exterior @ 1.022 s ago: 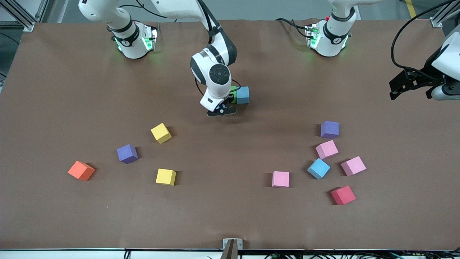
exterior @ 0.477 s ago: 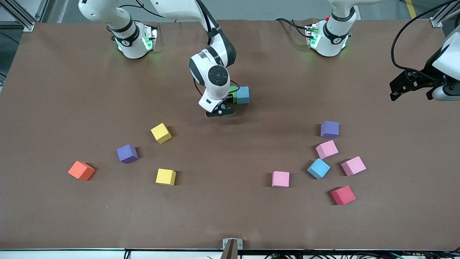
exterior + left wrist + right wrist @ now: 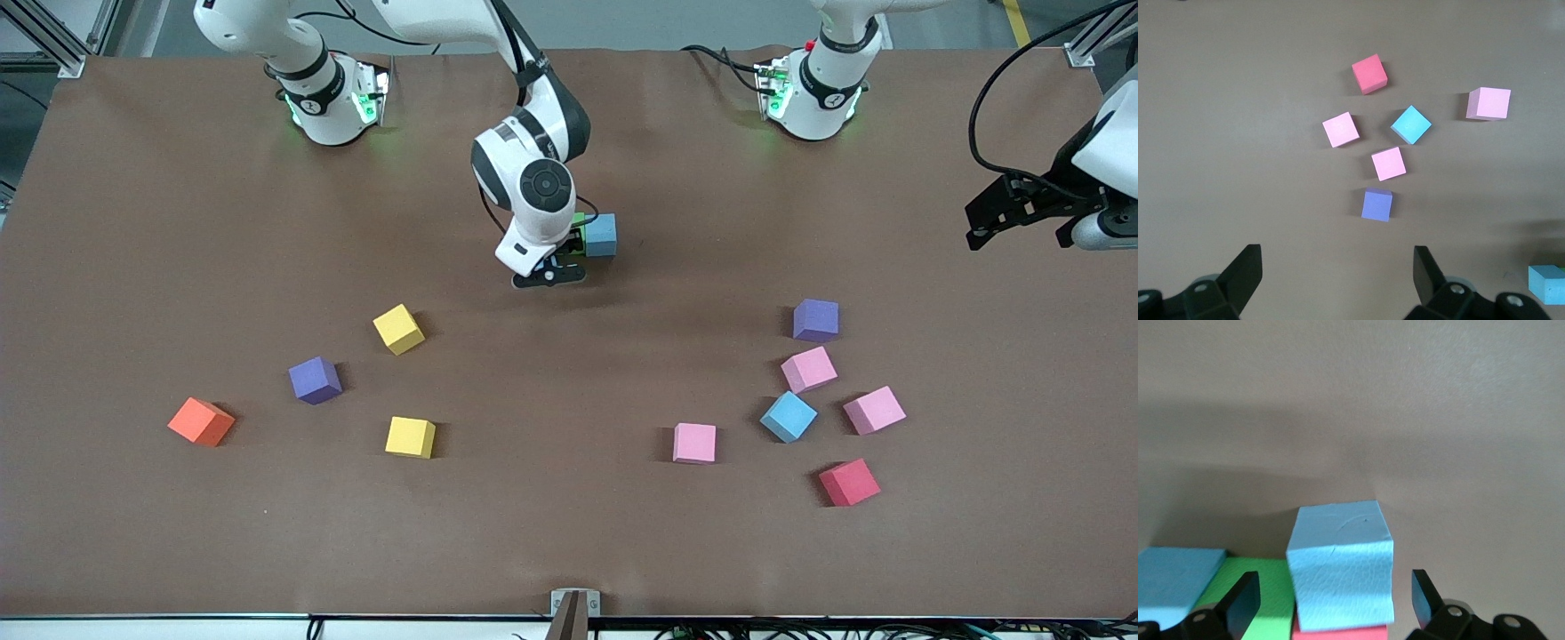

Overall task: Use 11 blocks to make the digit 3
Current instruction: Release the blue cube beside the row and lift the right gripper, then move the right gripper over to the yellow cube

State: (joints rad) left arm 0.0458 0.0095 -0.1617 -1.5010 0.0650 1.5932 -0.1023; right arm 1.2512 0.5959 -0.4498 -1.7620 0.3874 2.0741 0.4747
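Note:
My right gripper (image 3: 549, 274) is low over the table's middle, open, its fingers either side of a blue block (image 3: 1341, 563) without touching it. That block touches a red block (image 3: 1341, 633), which lies beside a green block (image 3: 579, 233) and another blue block (image 3: 602, 235). Loose blocks lie nearer the camera: two yellow (image 3: 398, 329) (image 3: 411, 437) and one purple (image 3: 315, 380) toward the right arm's end, and purple (image 3: 815, 320), pink (image 3: 808, 369), blue (image 3: 788, 416), pink (image 3: 874, 410), pink (image 3: 694, 443) and red (image 3: 849, 482) toward the left arm's end. My left gripper (image 3: 1013, 209) waits open, up in the air.
An orange cube (image 3: 201, 421) sits nearest the right arm's end of the table, beside the purple block there. The brown table (image 3: 569, 533) has bare room along its front edge and between the two groups of loose blocks.
My right gripper has opened and let go of the blue block, which now rests on the table against the red one. The left arm has not moved.

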